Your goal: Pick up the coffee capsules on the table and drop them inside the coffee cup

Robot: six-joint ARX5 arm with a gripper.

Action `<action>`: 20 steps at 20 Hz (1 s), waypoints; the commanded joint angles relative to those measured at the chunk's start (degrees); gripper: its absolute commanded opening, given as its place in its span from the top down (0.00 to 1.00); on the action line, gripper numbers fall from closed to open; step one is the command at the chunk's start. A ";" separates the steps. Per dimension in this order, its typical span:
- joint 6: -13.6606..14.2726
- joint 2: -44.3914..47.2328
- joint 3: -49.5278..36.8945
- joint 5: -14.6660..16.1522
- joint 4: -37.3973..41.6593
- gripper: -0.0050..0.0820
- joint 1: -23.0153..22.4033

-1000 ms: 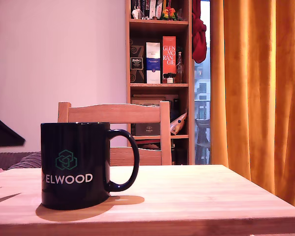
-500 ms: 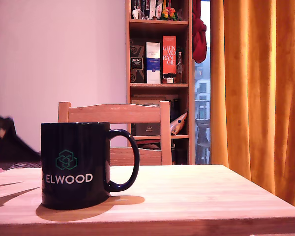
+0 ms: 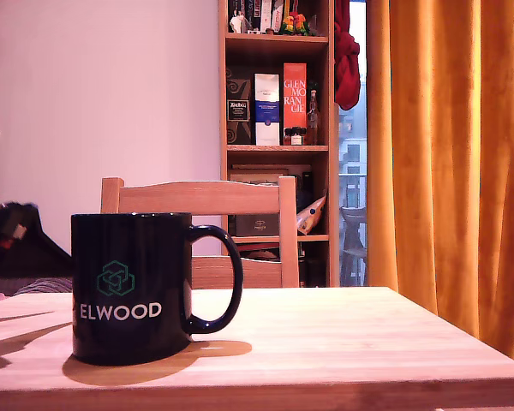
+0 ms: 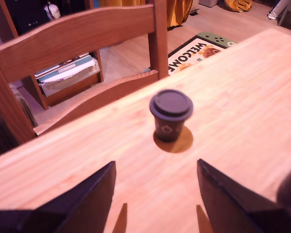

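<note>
A small dark lidded cup is standing upright on the desk [image 4: 242, 97], wide end up, while the gripper [image 4: 155, 194] is hovering with jaws spread.

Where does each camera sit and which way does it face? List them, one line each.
Exterior view: low at the table's front edge, facing the mug, chair and bookshelf; a blurred dark arm part shows at its left edge.
Wrist view: on the arm, angled down past the open end effector at a small lidded cup.
Shared: table and chair.
</note>
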 commanded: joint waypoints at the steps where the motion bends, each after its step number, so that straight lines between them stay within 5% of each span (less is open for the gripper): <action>1: 0.42 2.49 1.49 0.85 0.42 0.39 -0.17; 20: 5.53 10.01 9.81 3.76 -1.77 0.39 -3.19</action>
